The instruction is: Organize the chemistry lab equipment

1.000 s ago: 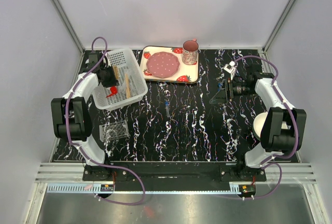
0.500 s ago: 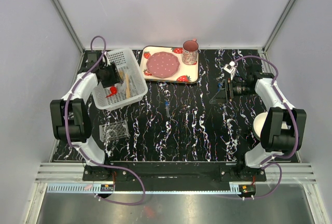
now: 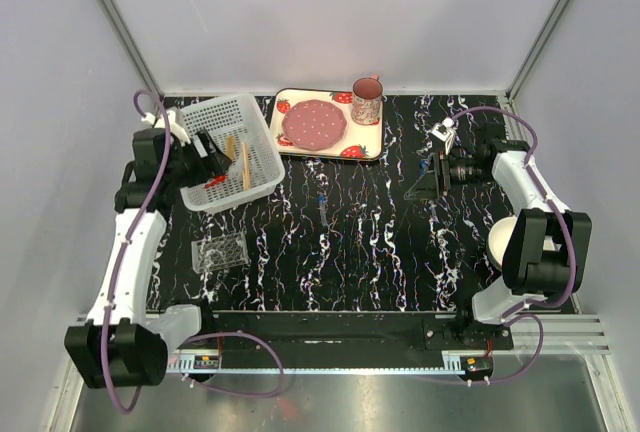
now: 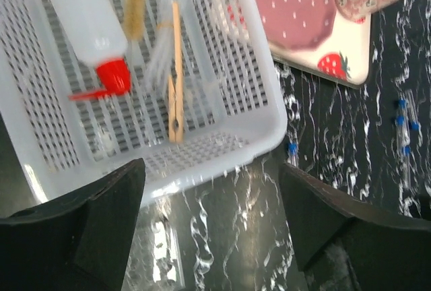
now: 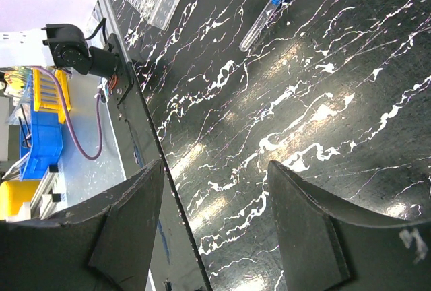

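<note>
The small white red-capped bottle (image 4: 91, 21) lies in the white mesh basket (image 4: 229, 144), beside a tan wooden stick (image 4: 176, 82) and thin clear pieces (image 4: 159, 65). My left gripper (image 4: 210, 173) is open and holds nothing, hovering over the basket's near rim. From above, the left gripper (image 3: 207, 152) is at the basket's (image 3: 255, 127) left side, above the bottle (image 3: 213, 182). Blue-tipped tubes (image 3: 320, 200) lie mid-table. The clear grid rack (image 3: 220, 250) sits at front left. My right gripper (image 3: 420, 184) is open over bare table, close to a blue-tipped tube (image 5: 262, 18).
A strawberry-printed tray (image 3: 372, 142) with a pink plate (image 3: 315, 124) and a mug (image 3: 367, 100) stands at the back centre, next to the basket. A cream round bowl (image 3: 497, 242) sits partly behind the right arm. The table's near edge rail (image 5: 145, 149) shows in the right wrist view.
My left gripper opened and the red-capped bottle still lies in the basket. The left arm moved up. The right arm has not moved.
</note>
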You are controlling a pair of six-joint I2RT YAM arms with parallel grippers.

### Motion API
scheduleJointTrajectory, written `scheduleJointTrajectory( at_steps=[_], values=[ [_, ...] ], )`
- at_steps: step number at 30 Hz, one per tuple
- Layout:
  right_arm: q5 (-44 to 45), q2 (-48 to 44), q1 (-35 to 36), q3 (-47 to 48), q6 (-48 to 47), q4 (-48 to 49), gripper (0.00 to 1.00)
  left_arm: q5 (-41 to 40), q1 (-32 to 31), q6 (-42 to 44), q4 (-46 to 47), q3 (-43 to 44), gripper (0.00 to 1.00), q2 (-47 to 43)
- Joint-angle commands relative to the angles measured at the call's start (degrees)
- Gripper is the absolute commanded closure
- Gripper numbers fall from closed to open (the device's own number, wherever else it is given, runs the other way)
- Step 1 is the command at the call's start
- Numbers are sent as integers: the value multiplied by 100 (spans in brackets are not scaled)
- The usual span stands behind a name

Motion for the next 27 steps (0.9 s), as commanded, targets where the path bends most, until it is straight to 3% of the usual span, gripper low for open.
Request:
scheduleJointTrajectory(
  at_steps=[1, 6, 10, 17, 21, 27],
  values=[
    [-135, -278, -37, 204, -151, -21, 31, 225, -282, -632, -561, -520, 18, -610],
    [-162, -261, -37, 204, -151, -21, 31, -776, -1843, -1448, -1246, -897, 18, -1068],
    [-162, -234, -37, 195, -151, -29, 31, -1638, -2567, -2161, -1616, -1214, 18, -1130],
    [-162, -155, -37, 195, -151, -29, 31, -2553, -3823, -3164, -1520, -1628, 19, -359],
    [-136, -120, -37, 195, -159, -29, 31, -3255, -4088, -3585, -1651, -1514, 37, 230],
    [-118, -67, -37, 204, -168, -38, 31, -3810, -4185, -3735, -1669, -1320, 48, 628]
  ],
)
